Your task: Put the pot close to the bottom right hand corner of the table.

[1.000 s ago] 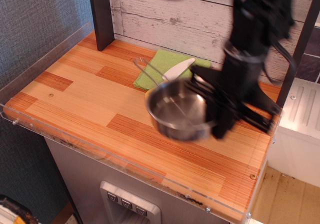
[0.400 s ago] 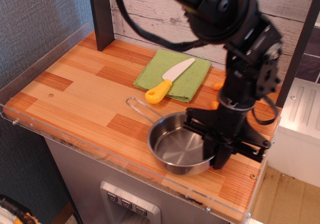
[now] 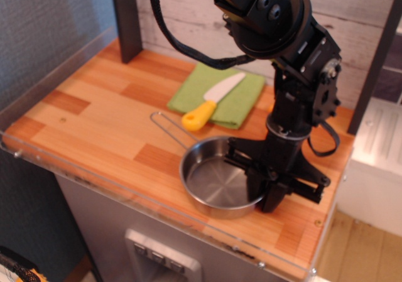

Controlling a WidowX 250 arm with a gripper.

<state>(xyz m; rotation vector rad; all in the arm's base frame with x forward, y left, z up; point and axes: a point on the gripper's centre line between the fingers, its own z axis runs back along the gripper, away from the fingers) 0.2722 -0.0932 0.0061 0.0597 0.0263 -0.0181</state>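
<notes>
The pot [image 3: 213,184], a shallow shiny steel pan, sits low on the table [image 3: 94,112] at the front, right of centre, close to the front edge. Its thin wire handle [image 3: 166,128] points back-left. My gripper [image 3: 262,186] comes down from above at the pot's right side, with its black fingers closed over the right rim. The pot's base looks to be resting on the wood, though I cannot tell for sure. The arm hides the table to the pot's right and back-right.
A green cloth [image 3: 242,103] lies at the back middle with a yellow-handled knife [image 3: 210,103] on it. A dark post [image 3: 125,18] stands at the back left. A clear acrylic rim [image 3: 125,194] edges the table. A white unit [image 3: 377,156] stands off the right side.
The gripper has carried the pot from mid-table, in front of the cloth, down and forward to the front edge. In the last half second it shifted slightly left and settled.
</notes>
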